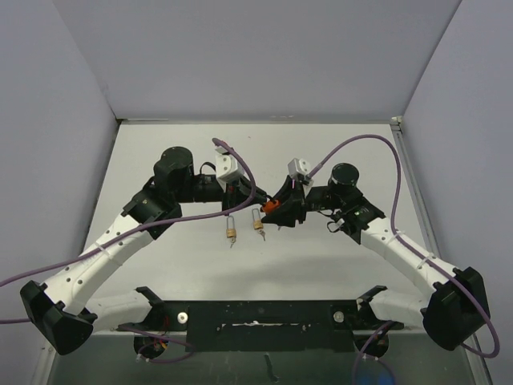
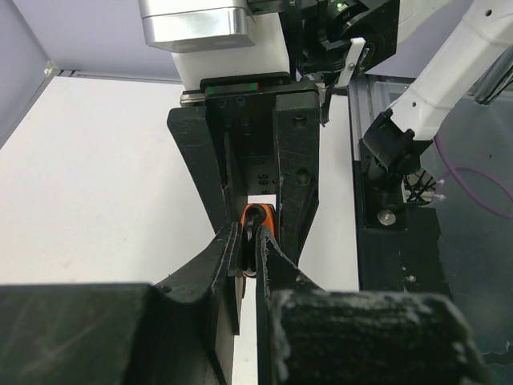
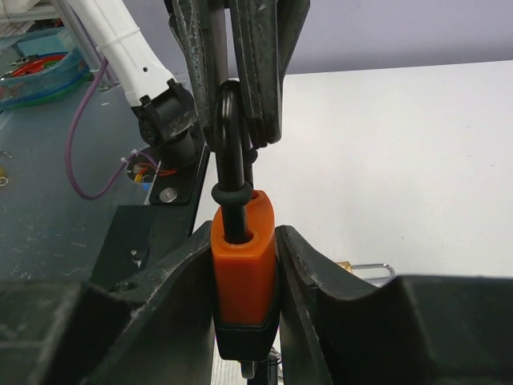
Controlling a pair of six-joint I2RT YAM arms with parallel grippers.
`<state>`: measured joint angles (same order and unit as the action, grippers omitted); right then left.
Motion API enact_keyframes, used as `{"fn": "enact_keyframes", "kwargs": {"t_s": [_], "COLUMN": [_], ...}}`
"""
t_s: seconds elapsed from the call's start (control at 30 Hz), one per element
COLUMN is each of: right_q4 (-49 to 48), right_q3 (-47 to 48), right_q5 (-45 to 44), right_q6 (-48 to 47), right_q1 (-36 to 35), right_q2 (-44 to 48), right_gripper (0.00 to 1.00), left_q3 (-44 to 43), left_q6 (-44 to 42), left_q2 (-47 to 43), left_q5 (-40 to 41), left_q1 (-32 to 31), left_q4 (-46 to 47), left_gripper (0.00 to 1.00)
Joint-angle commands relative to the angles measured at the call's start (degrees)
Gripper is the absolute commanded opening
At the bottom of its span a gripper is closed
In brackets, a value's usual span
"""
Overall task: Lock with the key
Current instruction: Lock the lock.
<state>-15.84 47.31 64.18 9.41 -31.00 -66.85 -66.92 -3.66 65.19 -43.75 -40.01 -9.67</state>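
Note:
An orange padlock (image 3: 244, 265) with a black base and a black shackle (image 3: 228, 144) hangs above the table's middle (image 1: 270, 207). My right gripper (image 3: 244, 237) is shut on its orange body, one finger on each flat side. My left gripper (image 2: 252, 241) comes from the opposite side and is shut on the shackle's top loop. The left fingers (image 3: 256, 64) show at the top of the right wrist view. A small metal piece (image 3: 250, 370) sticks out under the lock's base. I cannot tell whether it is the key.
Two small brass padlocks (image 1: 231, 234) (image 1: 258, 225) lie on the white table just below the grippers. One shows in the right wrist view (image 3: 365, 269). A black rail (image 1: 264, 313) runs along the near edge between the arm bases.

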Motion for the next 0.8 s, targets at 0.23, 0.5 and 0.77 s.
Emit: {"fn": "enact_keyframes", "kwargs": {"t_s": [0.23, 0.5, 0.77], "right_q4": [-11.8, -18.3, -16.2], "right_q3": [0.8, 0.3, 1.6], "right_q5": [-5.4, -6.4, -12.1], "right_q6": [4.4, 8.4, 4.8], "right_q1": [-0.9, -1.4, -1.4], "right_q2": [5.0, 4.7, 5.7], "right_gripper": [0.00, 0.00, 0.00], "left_q3": [-0.7, 0.2, 0.3], "left_q6": [6.1, 7.6, 8.0], "left_q2": [-1.2, -0.2, -0.6], "left_q5": [-3.4, -5.3, -5.5], "left_q1": [-0.2, -0.2, -0.6], "left_q4": [5.6, 6.6, 3.8], "left_gripper": [0.00, 0.00, 0.00]}}
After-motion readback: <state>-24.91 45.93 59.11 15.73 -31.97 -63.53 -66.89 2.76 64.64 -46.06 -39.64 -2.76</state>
